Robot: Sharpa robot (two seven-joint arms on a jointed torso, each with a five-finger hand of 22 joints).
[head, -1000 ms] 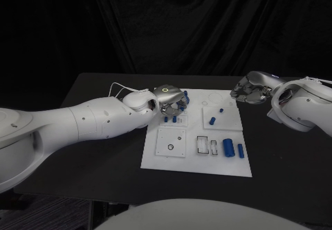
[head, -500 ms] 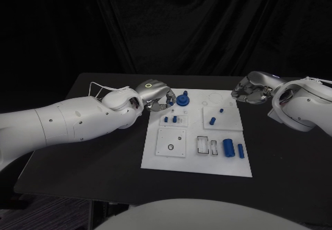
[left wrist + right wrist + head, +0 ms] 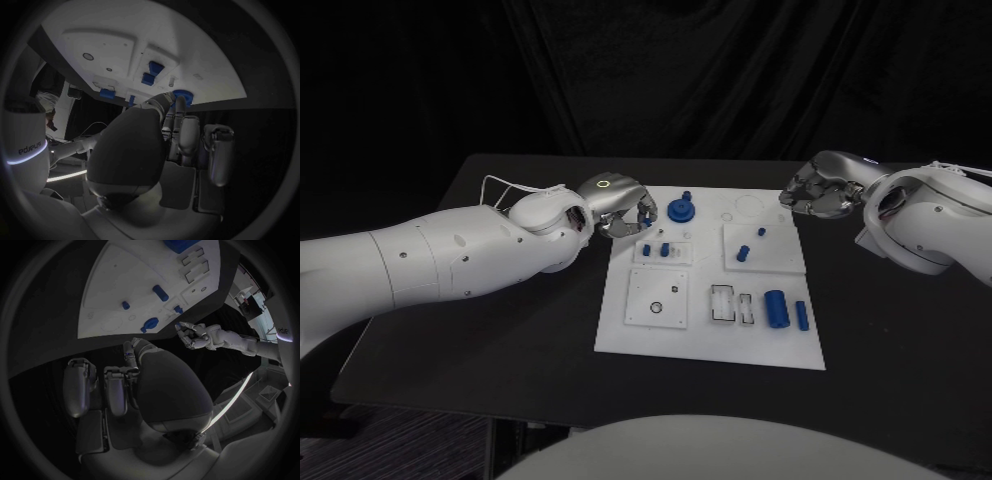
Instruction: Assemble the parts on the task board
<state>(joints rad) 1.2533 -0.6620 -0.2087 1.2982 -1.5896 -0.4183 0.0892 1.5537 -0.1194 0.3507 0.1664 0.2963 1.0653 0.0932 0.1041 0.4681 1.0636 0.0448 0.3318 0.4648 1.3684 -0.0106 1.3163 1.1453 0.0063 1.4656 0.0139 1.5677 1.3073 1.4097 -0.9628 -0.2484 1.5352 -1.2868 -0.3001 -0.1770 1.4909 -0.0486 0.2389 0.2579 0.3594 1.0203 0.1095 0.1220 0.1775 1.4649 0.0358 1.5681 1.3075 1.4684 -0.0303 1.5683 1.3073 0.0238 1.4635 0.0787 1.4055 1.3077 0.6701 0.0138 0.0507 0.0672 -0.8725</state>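
Two silver hands hover at the far corners of the white task board (image 3: 711, 345), which lies in the middle of the black table (image 3: 516, 330). The left hand (image 3: 626, 208) sits over the board's far left edge, its fingers (image 3: 187, 135) curled loosely downward with a small blue piece held between them; the wrist view shows them pointing toward the board with blue showing at their tips. Just beside that hand, on the board's far side, stands a blue knobbed part (image 3: 681, 208), round at the base with a short stem on top, apart from the fingers. The right hand (image 3: 816, 192) hangs off the board's far right corner, over bare table, fingers bent inward and holding nothing that can be seen. On the board, two small blue pegs (image 3: 655, 247) stand in a raised square plate near the left hand, and another pair of small blue pieces (image 3: 751, 243) sits on the square plate to the right of it. Nearer the robot, two blue cylinders (image 3: 788, 308) lie side by side next to a rectangular slot (image 3: 721, 303).
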